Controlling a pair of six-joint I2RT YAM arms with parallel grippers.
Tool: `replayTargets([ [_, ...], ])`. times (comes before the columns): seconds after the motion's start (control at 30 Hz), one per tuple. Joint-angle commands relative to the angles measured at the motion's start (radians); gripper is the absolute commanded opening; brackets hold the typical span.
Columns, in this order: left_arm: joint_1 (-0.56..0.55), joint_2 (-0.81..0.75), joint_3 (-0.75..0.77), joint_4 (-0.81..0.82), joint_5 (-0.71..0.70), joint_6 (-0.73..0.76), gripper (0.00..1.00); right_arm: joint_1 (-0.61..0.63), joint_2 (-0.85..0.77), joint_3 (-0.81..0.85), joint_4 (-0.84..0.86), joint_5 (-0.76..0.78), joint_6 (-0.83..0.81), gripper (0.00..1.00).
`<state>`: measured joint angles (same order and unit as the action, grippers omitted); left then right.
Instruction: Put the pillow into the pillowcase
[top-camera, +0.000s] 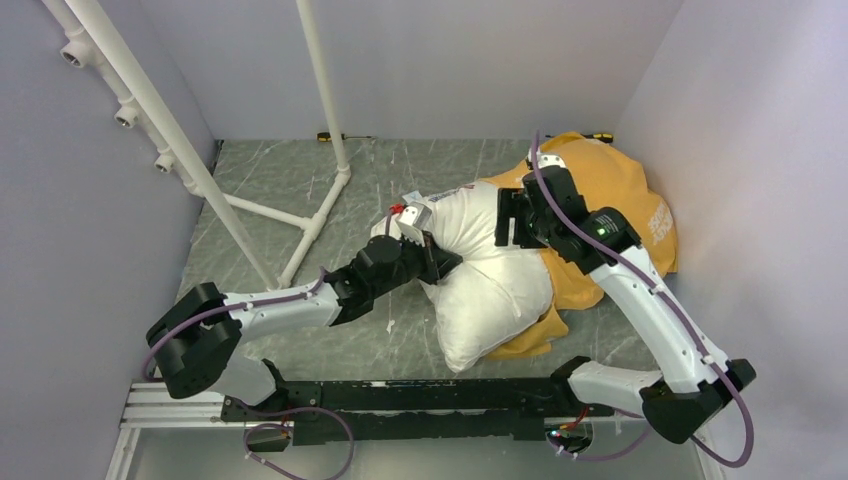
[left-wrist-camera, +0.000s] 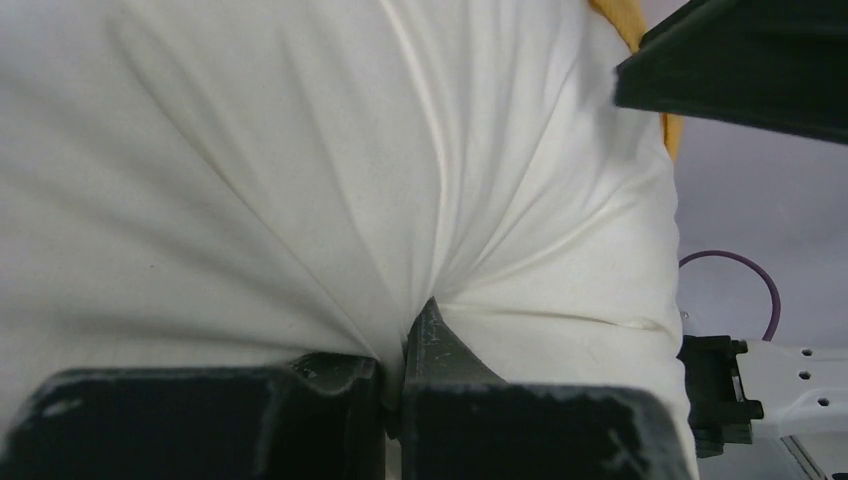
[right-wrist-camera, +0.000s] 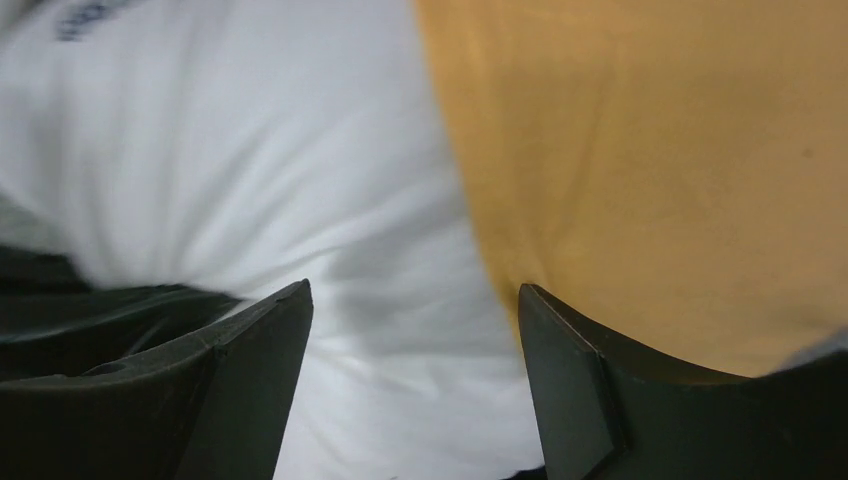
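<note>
The plump white pillow (top-camera: 490, 285) lies mid-table, its right part inside the yellow-orange pillowcase (top-camera: 625, 195) and its left part sticking out. My left gripper (top-camera: 440, 262) is shut on a pinched fold of the pillow (left-wrist-camera: 300, 180) at its left side; the fold runs down between the jaws of the left gripper (left-wrist-camera: 400, 365). My right gripper (top-camera: 508, 218) is open above the case's edge. In the right wrist view the right gripper (right-wrist-camera: 415, 300) straddles the line where the pillow (right-wrist-camera: 250, 180) meets the pillowcase (right-wrist-camera: 650, 170), with nothing clamped.
A white pipe frame (top-camera: 300, 215) stands on the left of the marbled table (top-camera: 300, 170). Grey walls close in the left, back and right. A small yellow-black tool (top-camera: 330, 136) lies at the back edge. The black rail (top-camera: 400, 400) runs along the near edge.
</note>
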<state>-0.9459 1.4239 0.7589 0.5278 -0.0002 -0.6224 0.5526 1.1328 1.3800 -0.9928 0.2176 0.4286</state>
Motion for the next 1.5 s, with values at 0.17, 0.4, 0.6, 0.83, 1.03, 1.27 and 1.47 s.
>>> replayTargets([
  [0.17, -0.028, 0.02, 0.037, 0.042, -0.039, 0.036, 0.0, -0.034, 0.075, -0.002, -0.09, 0.401, -0.044, 0.74],
  [0.4, -0.035, 0.026, 0.031, 0.039, -0.047, 0.033, 0.0, -0.096, 0.082, -0.041, -0.01, 0.408, -0.103, 0.63],
  [0.6, -0.036, 0.018, 0.032, 0.035, -0.046, 0.037, 0.0, -0.111, 0.092, -0.043, 0.046, 0.343, -0.156, 0.0],
  [0.83, -0.036, -0.041, -0.039, 0.141, -0.1, 0.028, 0.0, -0.106, 0.112, 0.117, 0.126, -0.115, -0.225, 0.0],
  [1.03, -0.063, -0.155, -0.034, 0.121, -0.151, 0.14, 0.0, -0.045, 0.187, 0.254, 0.259, -0.636, -0.147, 0.0],
  [1.27, -0.152, -0.183, 0.002, 0.27, -0.344, 0.323, 0.0, 0.088, 0.263, 0.285, 0.459, -0.945, 0.071, 0.0],
  [1.47, -0.184, -0.16, 0.07, 0.405, -0.472, 0.508, 0.0, 0.202, 0.284, 0.285, 0.521, -0.975, 0.149, 0.0],
])
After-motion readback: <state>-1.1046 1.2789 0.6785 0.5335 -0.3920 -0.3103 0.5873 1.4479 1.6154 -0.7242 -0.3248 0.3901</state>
